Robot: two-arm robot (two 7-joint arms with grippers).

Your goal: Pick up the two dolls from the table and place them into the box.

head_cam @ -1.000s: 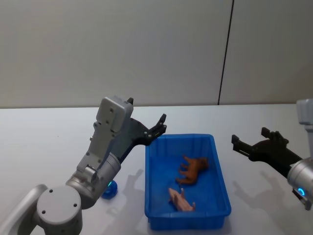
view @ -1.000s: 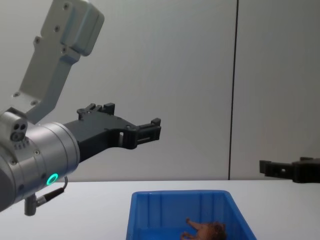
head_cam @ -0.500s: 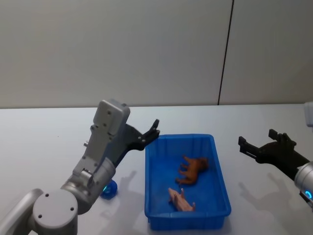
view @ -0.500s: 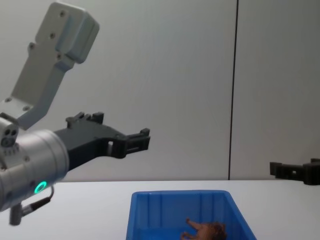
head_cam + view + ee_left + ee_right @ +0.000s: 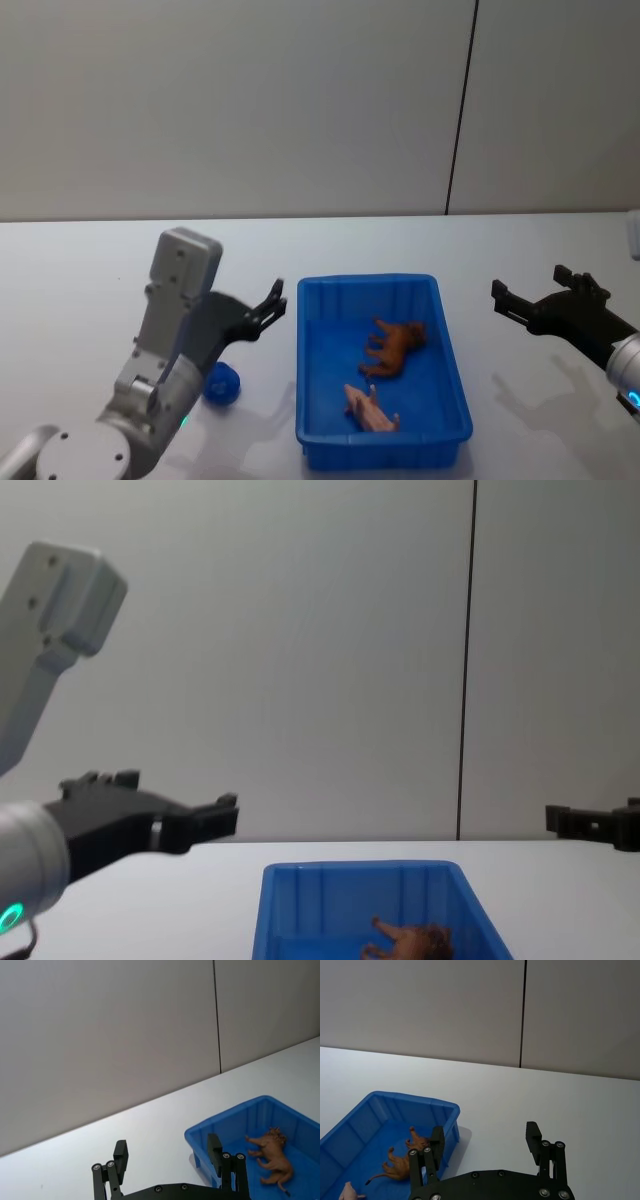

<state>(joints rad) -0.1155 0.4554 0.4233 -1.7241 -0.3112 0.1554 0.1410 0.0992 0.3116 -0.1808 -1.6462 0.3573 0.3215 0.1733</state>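
Note:
The brown doll lies inside the blue box, near its far right side; it also shows as the brown doll. The round blue doll rests on the white table, just left of the box. My left gripper hangs open and empty above the table, between the blue doll and the box's far left corner. It appears again as the left gripper. My right gripper hovers open and empty to the right of the box, seen also as the right gripper.
A small pink toy animal lies in the near part of the box. A grey wall with a dark vertical seam stands behind the table. The box's rim sits close to both grippers.
My left arm has dropped and pulled back to the left, from over the box's far left corner toward the blue doll. The right gripper drifted slightly right. The toys have not moved.

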